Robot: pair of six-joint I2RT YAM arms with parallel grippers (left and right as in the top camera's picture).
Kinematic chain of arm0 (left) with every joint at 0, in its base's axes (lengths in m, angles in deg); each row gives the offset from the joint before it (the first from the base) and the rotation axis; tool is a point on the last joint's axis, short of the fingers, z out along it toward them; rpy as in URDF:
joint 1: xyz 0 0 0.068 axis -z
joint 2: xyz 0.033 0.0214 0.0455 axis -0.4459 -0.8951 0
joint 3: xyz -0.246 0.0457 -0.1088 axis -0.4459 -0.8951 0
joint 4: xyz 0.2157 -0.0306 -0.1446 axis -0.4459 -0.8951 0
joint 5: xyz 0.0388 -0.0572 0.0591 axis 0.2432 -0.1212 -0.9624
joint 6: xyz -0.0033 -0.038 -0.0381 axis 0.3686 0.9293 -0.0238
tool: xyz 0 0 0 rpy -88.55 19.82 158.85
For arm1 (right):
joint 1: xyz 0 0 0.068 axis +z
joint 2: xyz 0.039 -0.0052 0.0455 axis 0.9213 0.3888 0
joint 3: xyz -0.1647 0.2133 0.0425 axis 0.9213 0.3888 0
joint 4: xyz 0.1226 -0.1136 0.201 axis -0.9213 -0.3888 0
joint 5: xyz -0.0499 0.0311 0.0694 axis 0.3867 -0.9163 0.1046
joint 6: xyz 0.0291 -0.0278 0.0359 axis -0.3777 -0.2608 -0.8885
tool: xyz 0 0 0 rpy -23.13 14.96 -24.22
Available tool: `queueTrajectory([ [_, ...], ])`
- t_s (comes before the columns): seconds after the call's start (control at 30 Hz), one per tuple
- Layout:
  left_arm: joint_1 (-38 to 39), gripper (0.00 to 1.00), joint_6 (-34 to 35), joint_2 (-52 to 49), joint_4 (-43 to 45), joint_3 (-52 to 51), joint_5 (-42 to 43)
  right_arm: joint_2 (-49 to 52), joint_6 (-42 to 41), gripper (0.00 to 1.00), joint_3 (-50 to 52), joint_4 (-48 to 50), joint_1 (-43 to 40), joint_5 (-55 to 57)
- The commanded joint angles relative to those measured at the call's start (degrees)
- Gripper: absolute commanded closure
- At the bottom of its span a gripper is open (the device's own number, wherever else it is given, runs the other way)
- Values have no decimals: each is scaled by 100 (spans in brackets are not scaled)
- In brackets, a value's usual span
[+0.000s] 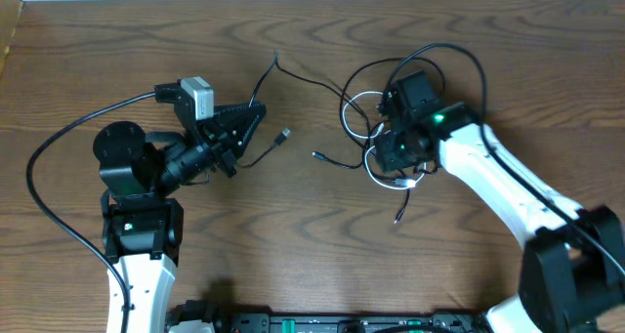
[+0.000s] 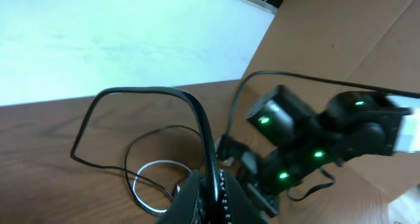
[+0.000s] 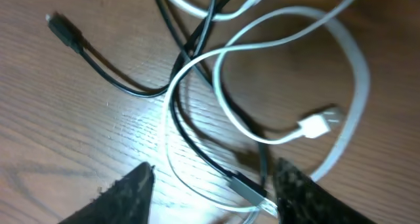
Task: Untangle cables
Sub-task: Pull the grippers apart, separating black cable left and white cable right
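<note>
Left claw [image 1: 256, 112] is pressed together on a thin black cord [image 1: 266, 79]. In the left wrist view the cord comes straight up out from between the fingers and arcs away in a big loop. From overhead it climbs toward the upper middle of the frame and then trails right toward the pile, and a small plug end [image 1: 284, 135] hangs in the air just right of that claw.

The rest of the cables are a messy tangle [image 1: 371, 128] at the right-centre of the overhead shot, right up against the right arm's wrist.

Right claw [image 3: 213, 168] is about half open and sits low over that tangle, not pinching anything as far as I can see. Its two fingers sit at the bottom corners of the right wrist view, with cords lying on the wood between them. There's a white cord [image 3: 354, 66] curling round in a loop, with its plug [image 3: 320, 122] at centre right. A black one crosses under it, and another black lead ends in a little plug [image 3: 62, 28] at the upper left.
</note>
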Motion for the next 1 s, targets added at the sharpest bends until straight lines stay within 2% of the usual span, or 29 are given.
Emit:
queueTrajectory([
  [0.0, -31, 93, -33, 52, -61, -2, 203, 389, -195, 47, 20, 55, 225, -310],
  [0.47, -31, 93, -37, 52, -267, -2, 203, 1150, -402, 45, 26, 221, 610, -184],
  [0.53, -31, 93, -59, 52, -267, -2, 203, 1196, -402, 57, 28, 221, 610, 28],
  [0.6, -31, 93, -59, 52, -286, -2, 203, 1231, -402, 96, 28, 223, 616, 138],
  [0.63, -31, 92, -59, 52, -291, -2, 203, 1233, -404, 99, 28, 223, 616, 149],
  [0.83, -31, 92, -323, 50, -734, -2, 179, 1075, -597, 99, -48, 107, 577, 667],
  [0.97, -31, 92, -704, 50, -1156, -2, 155, 619, -833, 99, -542, -745, 566, 2028],
])
